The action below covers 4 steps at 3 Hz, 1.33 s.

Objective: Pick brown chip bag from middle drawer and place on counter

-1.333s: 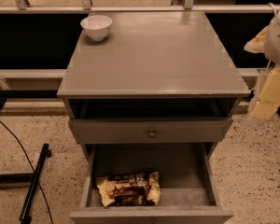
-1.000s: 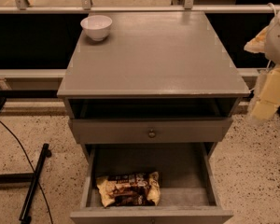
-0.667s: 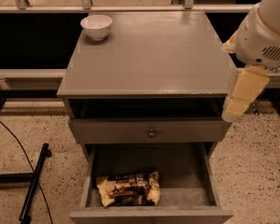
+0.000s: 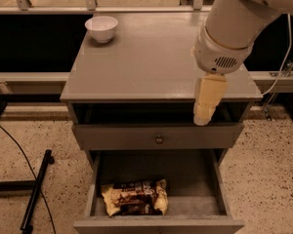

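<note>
Brown chip bag (image 4: 135, 197) lying front-left in the open middle drawer (image 4: 188, 177), gripper (image 4: 203, 118) pointing down at the counter's (image 4: 151, 57) front-right edge, well above the bag, its opening impossible to tell, 1 white bowl (image 4: 101, 28) at the counter's back left

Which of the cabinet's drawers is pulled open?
The middle drawer, holding the brown chip bag; the knobbed drawer above it is shut. The gripper hangs over the front right edge of the counter.
</note>
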### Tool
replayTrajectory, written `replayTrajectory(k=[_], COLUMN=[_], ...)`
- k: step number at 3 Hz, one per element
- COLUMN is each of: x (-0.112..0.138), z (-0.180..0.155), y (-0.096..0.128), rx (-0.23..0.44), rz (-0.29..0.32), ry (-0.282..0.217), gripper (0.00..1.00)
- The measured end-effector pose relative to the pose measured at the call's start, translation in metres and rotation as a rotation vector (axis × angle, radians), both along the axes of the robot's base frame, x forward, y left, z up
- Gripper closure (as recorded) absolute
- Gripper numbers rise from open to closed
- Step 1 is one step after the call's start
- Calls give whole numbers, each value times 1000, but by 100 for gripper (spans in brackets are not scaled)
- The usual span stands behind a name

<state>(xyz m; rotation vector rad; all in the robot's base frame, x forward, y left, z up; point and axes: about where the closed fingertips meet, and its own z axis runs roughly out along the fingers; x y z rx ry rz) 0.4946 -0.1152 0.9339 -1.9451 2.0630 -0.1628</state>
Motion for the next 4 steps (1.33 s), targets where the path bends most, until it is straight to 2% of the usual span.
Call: replayTrajectory(k=[1, 2, 3, 4], x=[-19, -47, -59, -46], z=[-34, -96, -124, -116], y=[19, 35, 43, 50], rx=[44, 55, 138, 155], rz=[36, 51, 100, 155], ry=[14, -29, -79, -162], gripper=[0, 0, 0, 0])
